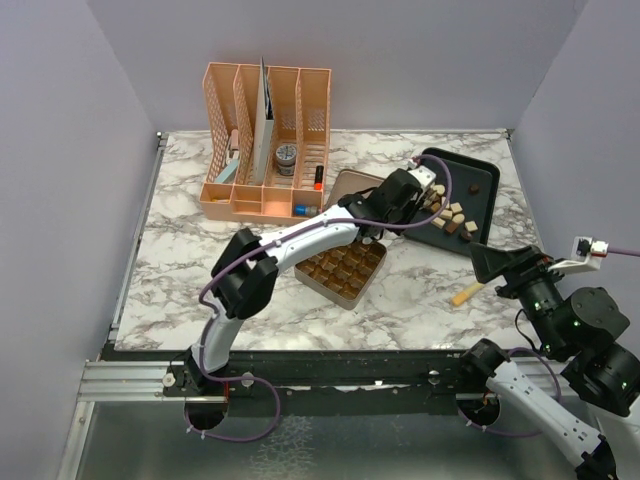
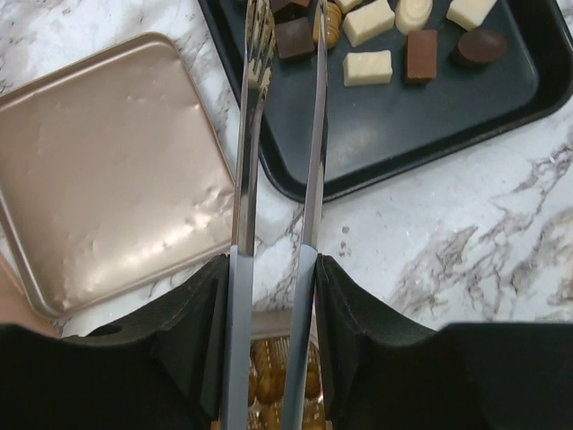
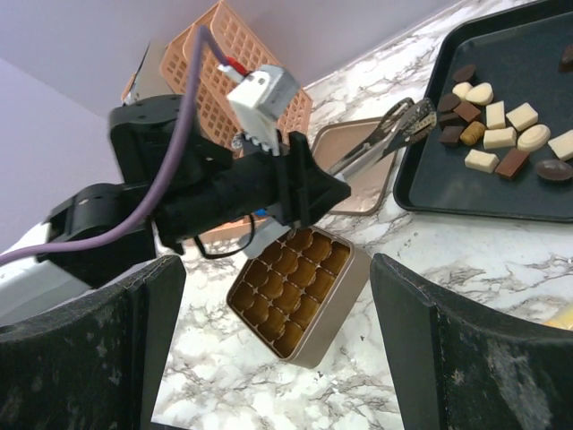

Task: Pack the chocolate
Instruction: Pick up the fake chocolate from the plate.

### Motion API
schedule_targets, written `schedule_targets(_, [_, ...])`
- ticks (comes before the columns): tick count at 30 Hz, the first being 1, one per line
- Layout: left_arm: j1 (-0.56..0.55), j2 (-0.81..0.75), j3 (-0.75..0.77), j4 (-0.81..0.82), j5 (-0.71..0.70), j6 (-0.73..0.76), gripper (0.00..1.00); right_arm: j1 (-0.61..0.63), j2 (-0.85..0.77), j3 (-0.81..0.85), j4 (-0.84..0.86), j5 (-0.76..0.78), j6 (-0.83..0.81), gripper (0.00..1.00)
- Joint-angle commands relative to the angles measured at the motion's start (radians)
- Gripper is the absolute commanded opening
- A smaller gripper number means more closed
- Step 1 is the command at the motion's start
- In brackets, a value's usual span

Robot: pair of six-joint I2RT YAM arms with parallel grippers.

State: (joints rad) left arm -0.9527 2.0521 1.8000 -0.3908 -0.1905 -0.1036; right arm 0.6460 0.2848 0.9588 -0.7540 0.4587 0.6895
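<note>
The chocolate (image 1: 450, 215) lies as several dark, light brown and cream pieces (image 2: 368, 67) on a black tray (image 1: 482, 180). My left gripper (image 1: 400, 190) is shut on metal tongs (image 2: 313, 134), which reach out over the tray's left edge. The tong tips stand either side of a dark brown piece (image 2: 294, 38); contact cannot be told. The square gold tin (image 1: 345, 268) sits open under the left arm, its cups (image 3: 291, 291) empty. My right gripper (image 3: 277, 358) hovers open at the right, away from the tin.
The tin's gold lid (image 2: 116, 170) lies flat left of the tray. A peach desk organiser (image 1: 265, 140) with small items stands at the back left. A short yellowish stick (image 1: 467, 292) lies on the marble near the right gripper.
</note>
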Motion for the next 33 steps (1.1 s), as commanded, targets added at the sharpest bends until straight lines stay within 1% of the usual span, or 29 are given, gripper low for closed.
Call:
schedule_targets(1, [-0.007, 0.079, 0.105, 0.033, -0.017, 0.02, 0.44, -0.003, -0.012, 0.035, -0.034, 0.027, 0.004, 0.89])
schedule_targets(8, [-0.009, 0.168, 0.183, 0.017, -0.062, 0.019, 0.44, -0.003, -0.018, 0.036, -0.038, 0.026, 0.017, 0.88])
schedule_targets(21, [-0.013, 0.211, 0.168, 0.009, -0.06, 0.02, 0.44, -0.003, -0.026, 0.028, -0.039, 0.039, 0.016, 0.88])
schedule_targets(33, [-0.017, 0.281, 0.211, 0.007, -0.07, 0.021, 0.46, -0.003, -0.038, 0.035, -0.056, 0.053, 0.024, 0.88])
